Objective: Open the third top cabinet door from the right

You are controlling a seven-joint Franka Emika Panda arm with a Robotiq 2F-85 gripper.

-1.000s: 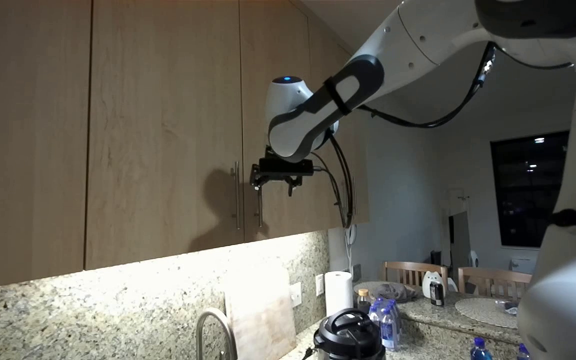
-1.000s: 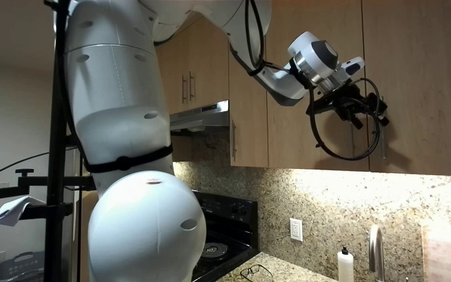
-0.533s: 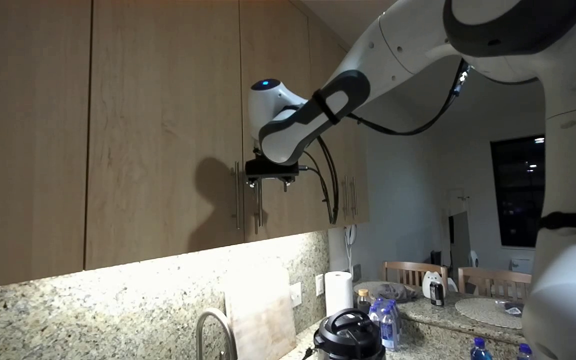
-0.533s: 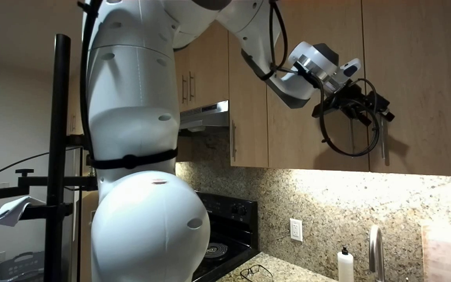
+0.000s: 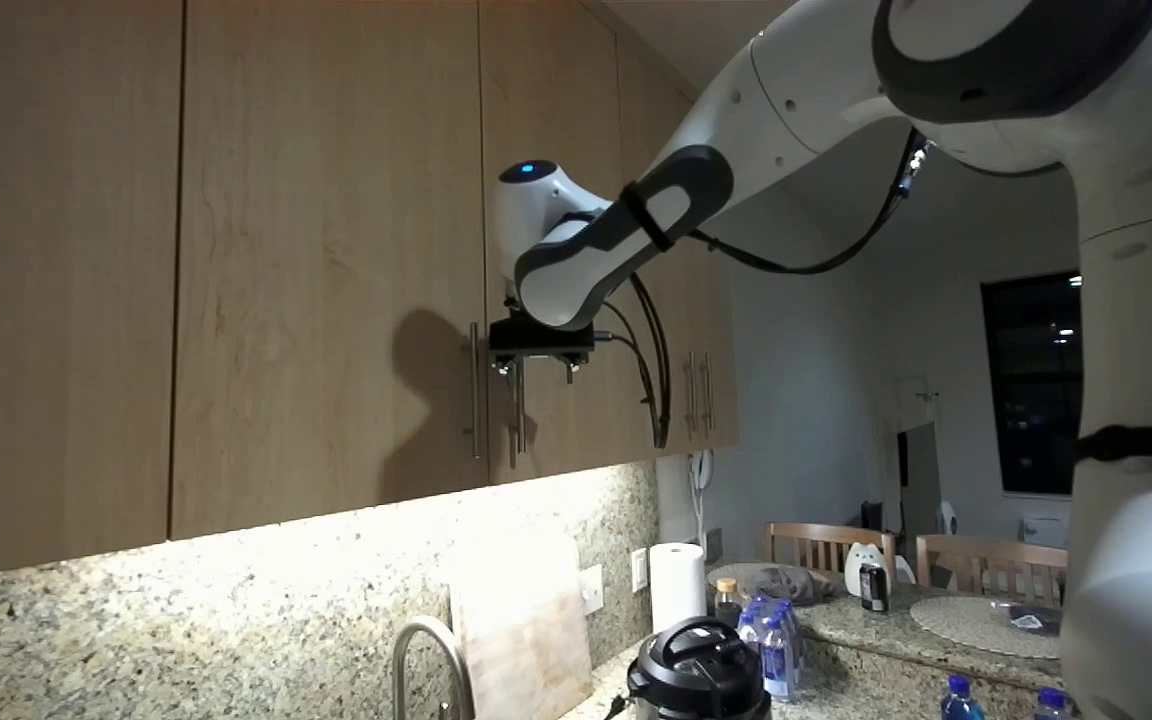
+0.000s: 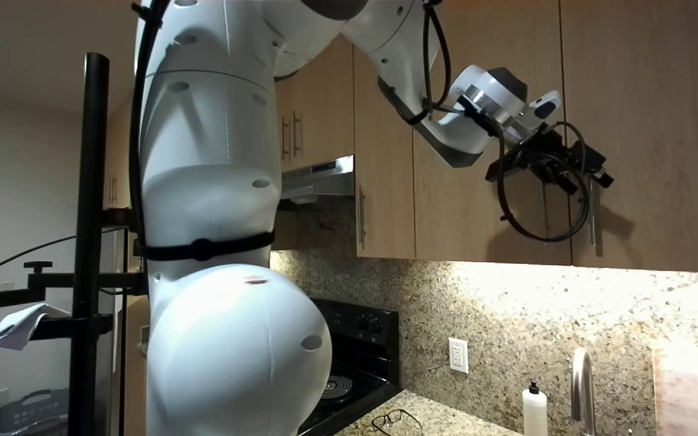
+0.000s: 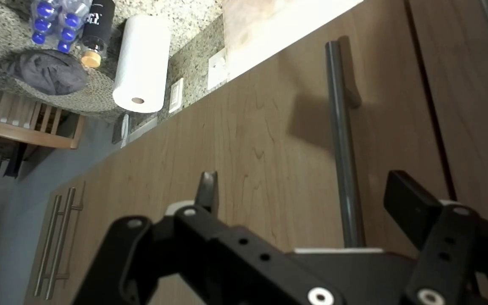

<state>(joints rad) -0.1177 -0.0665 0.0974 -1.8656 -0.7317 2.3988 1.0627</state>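
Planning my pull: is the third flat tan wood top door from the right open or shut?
Shut: in both exterior views, the third door sits flush with the adjoining tan panel, thin seam between.

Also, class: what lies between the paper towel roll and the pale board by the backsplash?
Two white wall plates mounted on the speckled backsplash; the wrist view and an exterior view both show them.
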